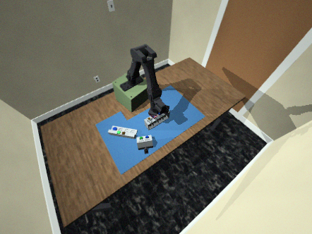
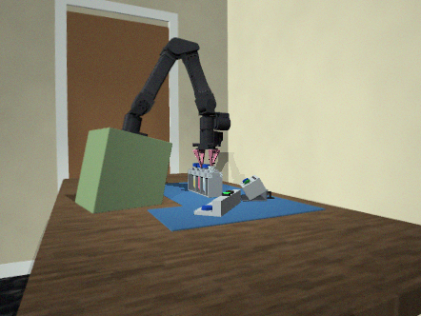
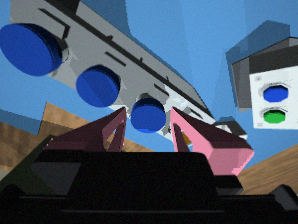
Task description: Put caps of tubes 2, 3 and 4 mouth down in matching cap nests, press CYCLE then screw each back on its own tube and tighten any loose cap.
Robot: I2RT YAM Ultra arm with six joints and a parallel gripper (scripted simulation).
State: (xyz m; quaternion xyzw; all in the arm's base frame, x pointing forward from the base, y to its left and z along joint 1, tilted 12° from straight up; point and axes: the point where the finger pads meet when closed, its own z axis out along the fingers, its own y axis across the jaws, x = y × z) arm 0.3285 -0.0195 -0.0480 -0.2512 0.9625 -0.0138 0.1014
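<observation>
Room: beige and grey walls, white baseboards, brown door (image 2: pixel 119 90) in a white frame, dark speckled floor (image 1: pixel 169 183). Two wall plates on the grey wall in the top view.

Wood-grain table (image 1: pixel 81 148) runs into the corner. Blue mat (image 1: pixel 123 151) lies on it, with a notch cut out at the corner nearest the arm base.

Green block (image 1: pixel 124 92) sits on the table at the mat's back edge; the black arm (image 1: pixel 150 75) is mounted on top of it, elbow high, wrist pointing straight down.

On the mat, all well apart from the block:
- grey tube station (image 2: pixel 206 182), four tubes in a row. In the wrist view three carry blue caps; the fourth, at the end nearest the key box, looks uncapped with an orange mouth, though it's mostly hidden behind a finger so not certain.
- long white cap tray (image 1: pixel 122 132), beside the station, with small coloured spots on its console.
- key box (image 3: pixel 270 100) with a blue key (image 3: pixel 274 93) above a green key (image 3: pixel 273 117).

Gripper (image 3: pixel 147 130) hangs directly over the station. Pink fingers stand partly spread, one either side of a capped tube's blue cap (image 3: pixel 148 115), with clear gaps on both sides. Jaws are parted and hold nothing.
</observation>
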